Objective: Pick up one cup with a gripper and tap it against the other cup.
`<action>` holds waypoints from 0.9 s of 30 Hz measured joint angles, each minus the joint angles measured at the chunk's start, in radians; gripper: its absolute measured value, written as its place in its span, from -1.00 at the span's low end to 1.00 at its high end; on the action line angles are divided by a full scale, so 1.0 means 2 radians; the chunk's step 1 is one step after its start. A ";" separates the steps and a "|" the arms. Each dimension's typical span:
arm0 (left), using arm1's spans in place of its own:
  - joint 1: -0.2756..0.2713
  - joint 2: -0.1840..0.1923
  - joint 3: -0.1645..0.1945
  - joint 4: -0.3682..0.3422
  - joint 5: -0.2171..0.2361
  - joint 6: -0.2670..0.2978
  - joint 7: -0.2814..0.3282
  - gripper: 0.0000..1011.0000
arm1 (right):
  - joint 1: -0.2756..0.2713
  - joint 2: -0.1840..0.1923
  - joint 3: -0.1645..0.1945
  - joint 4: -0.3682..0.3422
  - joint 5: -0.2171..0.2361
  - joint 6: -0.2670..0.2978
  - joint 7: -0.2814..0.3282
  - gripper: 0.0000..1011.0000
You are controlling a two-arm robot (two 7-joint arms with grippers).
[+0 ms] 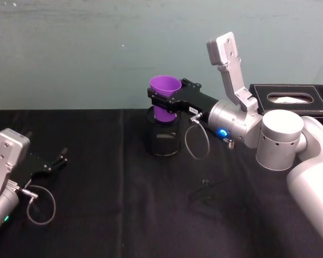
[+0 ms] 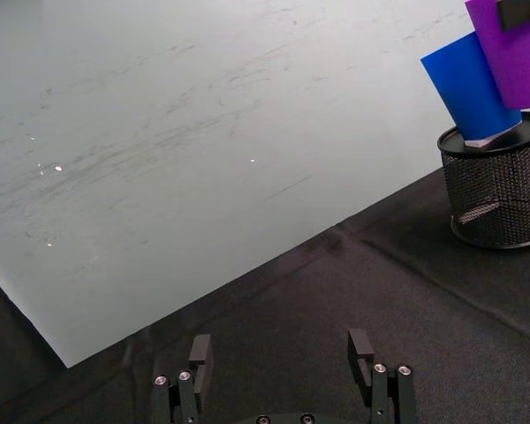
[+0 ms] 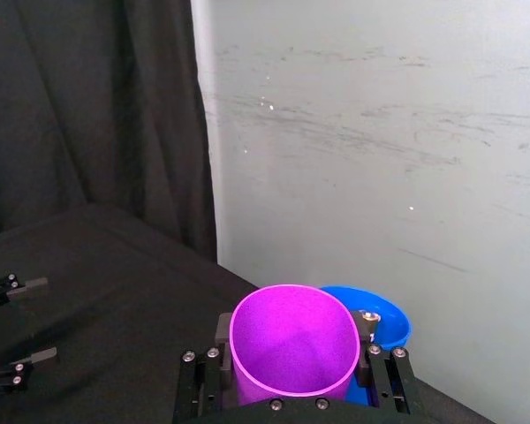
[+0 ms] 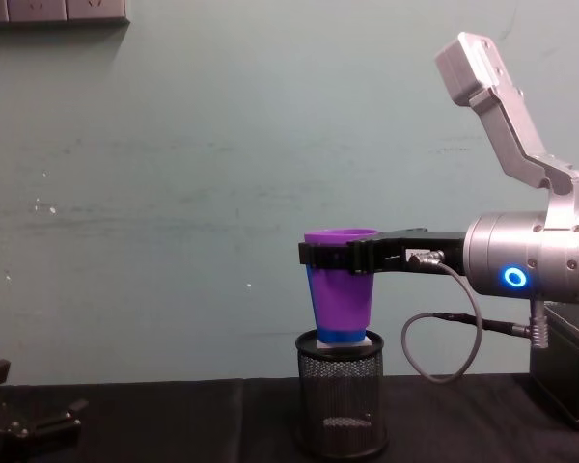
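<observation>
The black table (image 1: 113,215) is the stage, and our right arm (image 1: 280,137) reaches across it from the right to the mesh holder (image 1: 161,141) near the back wall. The blue cup (image 2: 470,87) stands on top of that holder, leaning a little. The purple cup (image 1: 165,90) hangs upright above the holder, either against the blue cup or just short of it; we cannot tell which. Our right gripper (image 1: 164,103) pinches the purple cup below its rim, one finger on each side. Our left gripper (image 1: 62,157) rests low at the far left, jaws spread and empty. We judge the tap itself is in hand. To do it well, we nudge the purple cup gently toward the blue wall, keep the pinch firm, and stop at contact, since the perched blue cup could tip.
</observation>
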 joint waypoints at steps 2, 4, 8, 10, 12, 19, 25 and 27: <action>0.000 0.000 0.000 0.000 0.000 0.000 0.000 0.98 | 0.000 0.000 0.000 0.000 0.000 0.000 0.000 0.48; 0.000 0.000 0.000 0.000 0.000 0.000 0.000 0.98 | 0.000 0.000 0.000 0.000 0.000 0.000 0.000 0.48; 0.000 0.000 0.000 0.000 0.000 0.000 0.000 0.98 | 0.000 0.000 0.000 0.000 0.000 0.000 0.000 0.48; 0.000 0.000 0.000 0.000 0.000 0.000 0.000 0.98 | 0.000 0.000 0.000 0.000 0.000 0.000 0.000 0.48; 0.000 0.000 0.000 0.000 0.000 0.000 0.000 0.98 | 0.000 0.000 0.000 0.000 0.000 0.000 0.000 0.48; 0.000 0.000 0.000 0.000 0.000 0.000 0.000 0.98 | 0.000 0.000 0.000 0.000 0.000 0.000 0.000 0.48; 0.000 0.000 0.000 0.000 0.000 0.000 0.000 0.98 | 0.000 0.000 0.000 0.000 0.000 0.000 0.000 0.48; 0.000 0.000 0.000 0.000 0.000 0.000 0.000 0.98 | 0.000 0.000 0.000 0.000 0.000 0.000 0.000 0.48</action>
